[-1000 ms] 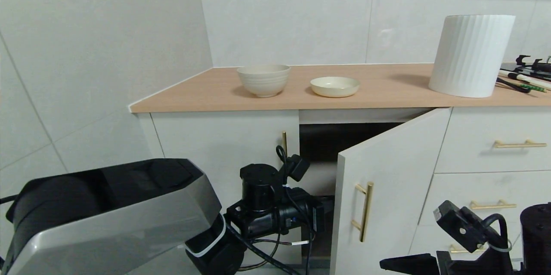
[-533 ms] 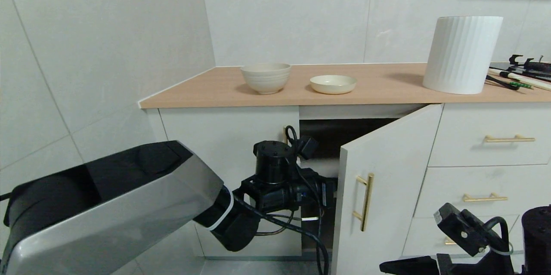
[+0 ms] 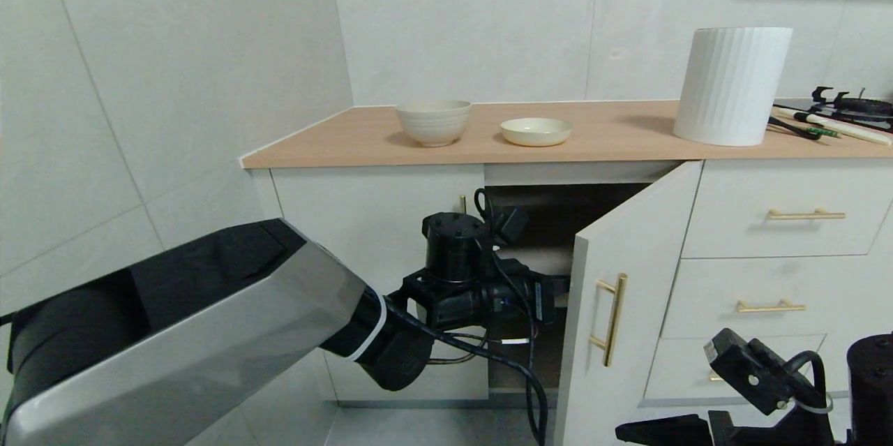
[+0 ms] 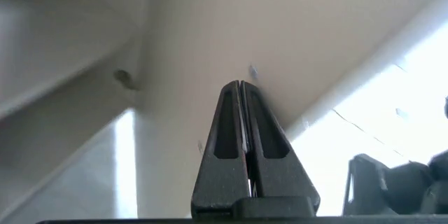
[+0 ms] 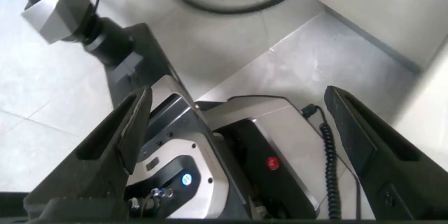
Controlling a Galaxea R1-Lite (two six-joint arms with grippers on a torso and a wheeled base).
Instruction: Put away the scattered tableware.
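A beige ribbed bowl (image 3: pixel 433 122) and a shallow cream dish (image 3: pixel 536 131) stand side by side on the wooden countertop (image 3: pixel 335 146). Below them a white cabinet door (image 3: pixel 631 292) with a gold handle hangs ajar. My left arm (image 3: pixel 460 285) is low at the dark opening, its wrist just behind the door's free edge. In the left wrist view my left gripper (image 4: pixel 240 91) is shut on nothing, close to a pale flat panel. My right gripper (image 5: pixel 238 98) stands wide open and empty over the floor, low beside the drawers (image 3: pixel 663 428).
A tall white ribbed cylinder (image 3: pixel 731 86) stands on the counter to the right, with chopsticks and dark utensils (image 3: pixel 830 126) beyond it. Several drawers with gold handles (image 3: pixel 806 213) fill the right side. A tiled wall closes off the left.
The head view has drawn back, so the counter sits smaller. My left wrist has risen and moved into the cabinet opening, behind the door's edge. The right gripper has shifted a little at the same height.
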